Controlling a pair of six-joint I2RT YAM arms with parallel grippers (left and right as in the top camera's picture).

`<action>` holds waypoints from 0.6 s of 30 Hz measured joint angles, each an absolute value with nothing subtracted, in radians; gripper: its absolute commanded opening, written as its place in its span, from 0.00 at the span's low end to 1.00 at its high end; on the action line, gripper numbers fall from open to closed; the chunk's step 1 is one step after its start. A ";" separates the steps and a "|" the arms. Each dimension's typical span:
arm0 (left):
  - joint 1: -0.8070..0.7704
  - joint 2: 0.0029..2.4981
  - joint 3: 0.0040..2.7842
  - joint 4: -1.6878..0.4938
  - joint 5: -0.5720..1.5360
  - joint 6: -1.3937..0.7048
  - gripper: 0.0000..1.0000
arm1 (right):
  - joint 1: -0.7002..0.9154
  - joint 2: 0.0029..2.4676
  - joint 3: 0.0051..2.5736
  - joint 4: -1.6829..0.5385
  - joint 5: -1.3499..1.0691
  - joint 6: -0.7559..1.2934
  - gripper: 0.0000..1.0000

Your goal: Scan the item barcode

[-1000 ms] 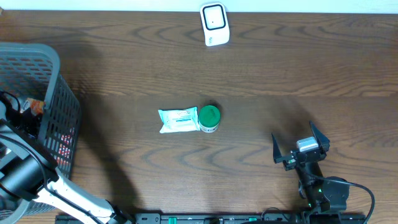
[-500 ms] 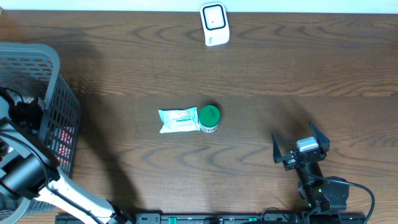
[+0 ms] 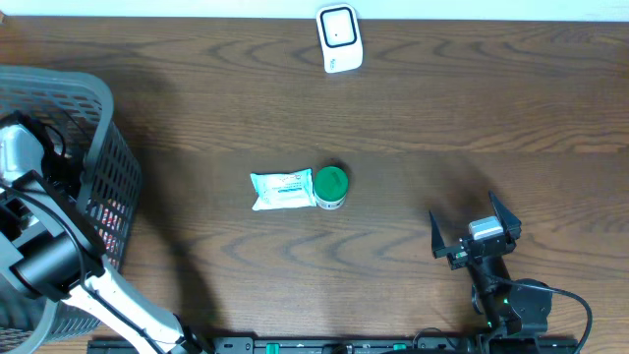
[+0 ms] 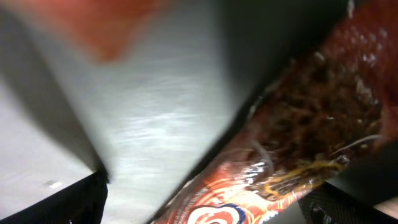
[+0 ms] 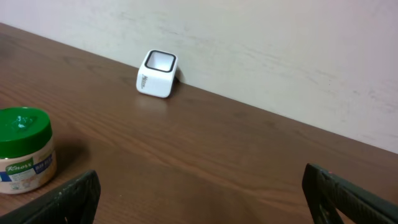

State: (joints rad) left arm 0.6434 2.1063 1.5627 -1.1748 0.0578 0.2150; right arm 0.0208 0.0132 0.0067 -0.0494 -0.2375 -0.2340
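The left arm point(image 3: 44, 261) is being reached down into the grey basket point(image 3: 108, 167) at the left edge of the worktop point(image 3: 442, 118), and the left jaws are being largely hidden there in the overhead view. In the left wrist view the two fingertips point(image 4: 59, 202) are being shown at the bottom corners, wide apart and so open, with a red noodle packet point(image 4: 298, 124) lying close in front, blurred. Whether it is being touched cannot be told. The right jaws are being held fully open over the near right part of the worktop, with nothing between them. A white wipes packet point(image 3: 282, 190) and a green-lidded jar point(image 3: 330, 187) are being shown touching at the middle of the worktop — the white scanner point(image 3: 339, 37) is being shown at the far edge, well apart from both.
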 measured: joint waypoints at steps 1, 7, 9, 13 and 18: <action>0.645 2.109 1.563 -1.174 0.034 0.196 0.98 | 0.020 0.013 0.007 -0.049 -0.237 -0.234 0.99; 0.674 2.109 1.566 -1.187 -0.015 0.028 0.98 | 0.020 0.013 0.007 -0.049 -0.237 -0.234 0.99; 0.697 2.107 1.566 -1.185 -0.010 -0.041 0.98 | 0.021 0.013 0.007 -0.049 -0.237 -0.234 0.99; 0.743 2.106 1.566 -1.179 0.027 -0.117 0.98 | 0.020 0.013 0.007 -0.049 -0.237 -0.234 0.99; 0.755 2.106 1.566 -1.189 0.032 -0.164 0.98 | 0.021 0.013 0.007 -0.049 -0.237 -0.234 0.99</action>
State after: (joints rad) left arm 0.7547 2.1056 1.5658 -1.1889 0.0319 -0.1642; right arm 0.0208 0.0132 0.0067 -0.0494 -0.2375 -0.2340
